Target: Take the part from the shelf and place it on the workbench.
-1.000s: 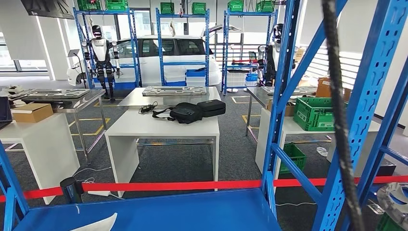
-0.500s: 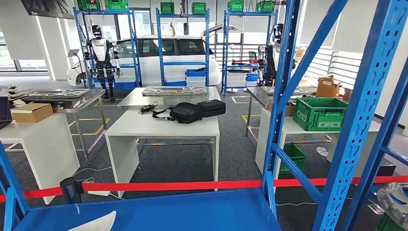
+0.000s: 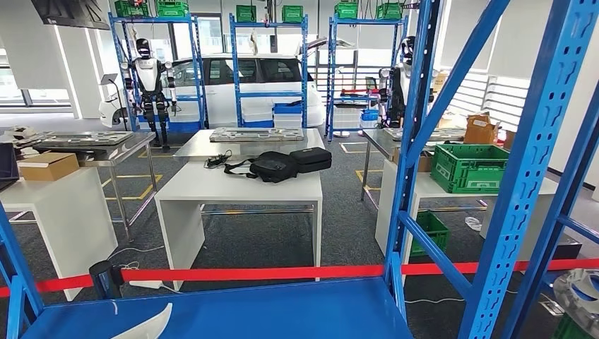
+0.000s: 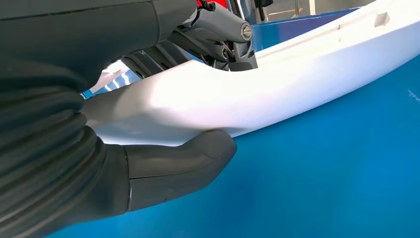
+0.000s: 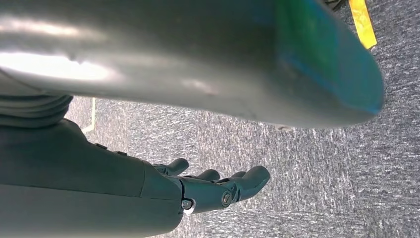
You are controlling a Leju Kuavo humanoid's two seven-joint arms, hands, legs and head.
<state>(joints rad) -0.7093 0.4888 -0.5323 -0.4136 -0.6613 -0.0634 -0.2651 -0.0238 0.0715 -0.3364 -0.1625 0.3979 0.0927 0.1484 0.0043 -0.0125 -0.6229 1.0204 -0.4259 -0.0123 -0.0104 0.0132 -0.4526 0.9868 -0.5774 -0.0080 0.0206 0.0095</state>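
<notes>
Left robot hand (image 4: pixel 163 99) grips one white part (image 4: pixel 277 84); right robot hand (image 5: pixel 218 191) hangs open.

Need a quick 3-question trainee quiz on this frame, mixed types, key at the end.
1. True or false: the left hand grips the white part.
2. The part lies over: A) grey carpet B) the blue shelf C) a white table.
3. What is the right hand holding?

Key: 1 true, thumb under the part and fingers over it. 2 B. 3 nothing; its fingers hang apart above grey carpet.
</notes>
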